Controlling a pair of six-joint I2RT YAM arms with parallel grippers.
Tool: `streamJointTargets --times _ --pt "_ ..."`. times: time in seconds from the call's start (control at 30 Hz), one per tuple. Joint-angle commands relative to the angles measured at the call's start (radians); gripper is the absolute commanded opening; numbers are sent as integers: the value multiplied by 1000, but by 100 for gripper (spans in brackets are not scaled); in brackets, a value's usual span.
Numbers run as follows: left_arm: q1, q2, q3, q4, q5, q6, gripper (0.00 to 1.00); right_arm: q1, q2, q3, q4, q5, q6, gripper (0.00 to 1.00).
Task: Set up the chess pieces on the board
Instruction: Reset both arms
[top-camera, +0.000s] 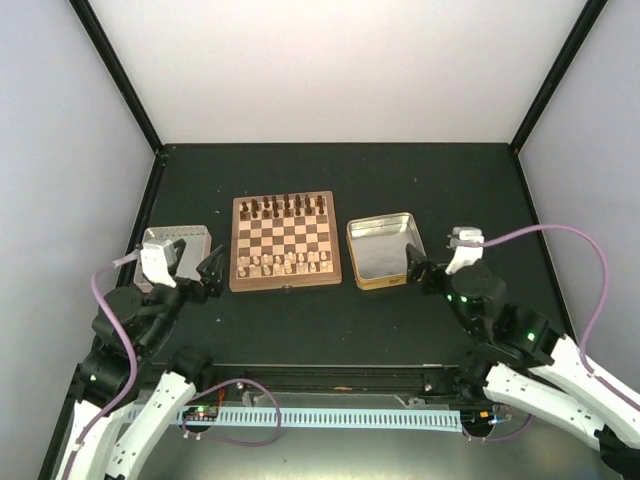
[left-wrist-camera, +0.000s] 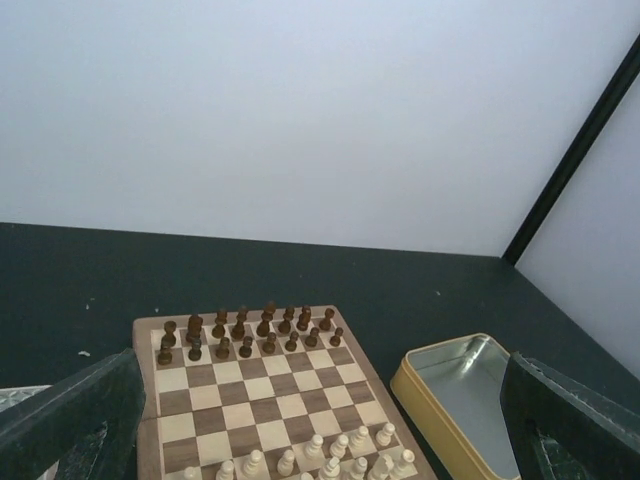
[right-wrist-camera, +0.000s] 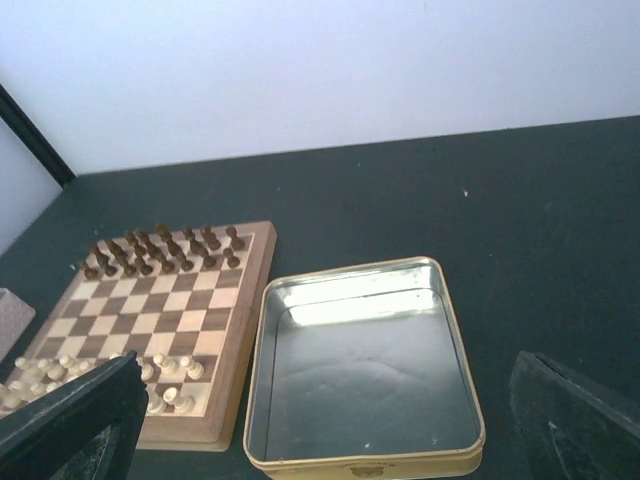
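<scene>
The surface was a dark table (top-camera: 400, 320) inside a cell with white walls and black corner posts.

The left gripper (top-camera: 205, 275) had its jaws wide apart and held nothing. The right gripper (top-camera: 415, 270) was the same, fully spread and empty. In each wrist view the two fingers stood at the opposite edges of the picture with only free space between them.

The chess pieces (left-wrist-camera: 330, 462) stood low and directly ahead of the left jaws, between the lines of its two fingers, on the two rows of the board (top-camera: 285, 238) closest to it. From the right jaws they were ahead and off to the side of its left finger. An empty tin (right-wrist-camera: 365, 375) lay straight ahead of the right jaws, just beside the board.

I judge that these pale chessmen are very light, hard and smooth, and easy to tip over. Because they stand close together, it seems best to take one from above at the thin upper part, with the jaws much narrower than they were here. Whether every piece was on its correct square, I could not tell.

Farther ahead of both jaws the dark chessmen (top-camera: 285, 207) filled the two far rows. A grey box (top-camera: 175, 240) sat near the left gripper.
</scene>
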Motion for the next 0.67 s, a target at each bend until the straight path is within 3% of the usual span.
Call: streamJointTargets --times 0.0,0.27,0.63 --pt "2 -61 -9 -49 -36 3 99 -3 -145 -22 -68 67 -13 100" --pt "2 -131 8 -112 -60 15 99 -3 -370 -15 -146 114 -29 100" --pt "2 -134 24 -130 -13 48 99 -2 -381 -25 -128 106 -23 100"
